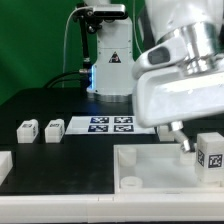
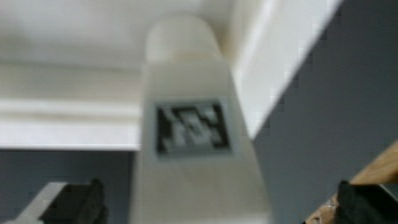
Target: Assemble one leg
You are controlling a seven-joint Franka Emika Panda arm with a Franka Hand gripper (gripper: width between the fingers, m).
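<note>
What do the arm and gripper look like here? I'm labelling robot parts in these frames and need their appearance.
In the exterior view the arm is glossy white with rounded shells and a silvery-grey ring at the wrist joint. Below it sits a boxy white gripper body. In the wrist view its fingers appear as dark, almost black blocks; the orange-brown strip is a wooden thing behind the right fingertip. No markings or cables on the arm are visible.

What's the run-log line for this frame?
gripper: open, holding nothing | leg: between the fingers, not gripped | tray part: flat on table | spare legs: exterior view's left, untouched
</note>
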